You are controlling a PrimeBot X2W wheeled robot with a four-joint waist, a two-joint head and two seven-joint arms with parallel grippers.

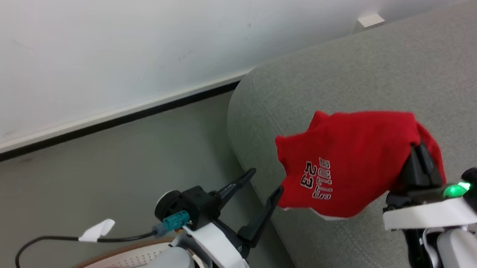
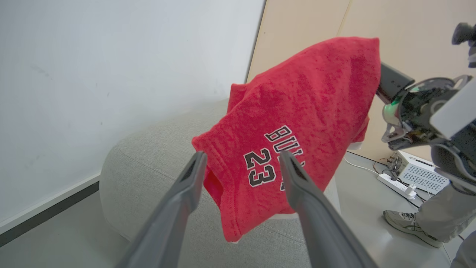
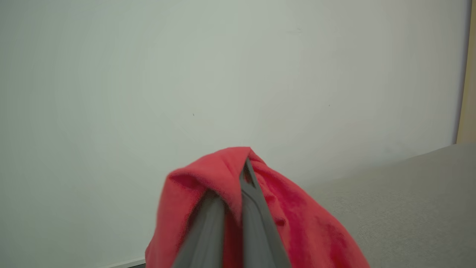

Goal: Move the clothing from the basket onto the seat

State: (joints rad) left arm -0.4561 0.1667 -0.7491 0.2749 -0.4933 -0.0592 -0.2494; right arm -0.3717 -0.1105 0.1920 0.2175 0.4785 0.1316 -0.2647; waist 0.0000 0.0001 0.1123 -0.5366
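Clothing hung pinched in my closed right gripper, above the seat edge below it; released there, it could have slid to the floor. My left gripper stood open beside the hem, the basket under its wrist. Left wrist: hem just ahead of my spread fingers, a snag risk. Right wrist: arm reached level, cloth bunched over the fingertips.

Red jersey carried "BULLS" above "23" in black-and-white lettering; both ran sideways in head view. Left wrist view: "23" showed whole, the word partly covered, only "BU" legible.
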